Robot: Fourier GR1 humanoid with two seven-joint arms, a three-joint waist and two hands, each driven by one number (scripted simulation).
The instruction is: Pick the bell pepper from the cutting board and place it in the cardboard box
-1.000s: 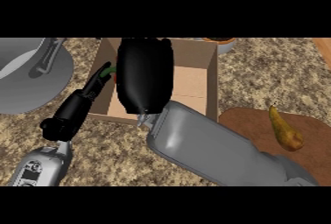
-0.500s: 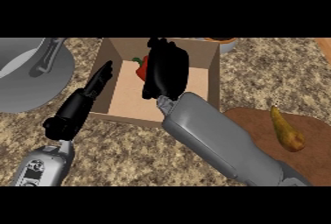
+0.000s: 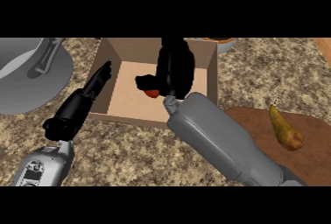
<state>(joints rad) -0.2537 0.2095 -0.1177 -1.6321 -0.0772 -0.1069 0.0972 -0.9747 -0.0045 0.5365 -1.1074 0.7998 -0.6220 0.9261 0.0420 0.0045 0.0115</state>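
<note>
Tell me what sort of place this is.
Most likely a kitchen counter: a speckled stone countertop, a grey pan at the left, and a wooden cutting board with a pear on it.

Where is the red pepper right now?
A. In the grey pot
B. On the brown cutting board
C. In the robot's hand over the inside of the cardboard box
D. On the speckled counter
C. The red bell pepper shows just under the curled fingers of the right hand, inside the walls of the open brown cardboard box; only a yellow-brown pear lies on the brown cutting board.
</note>
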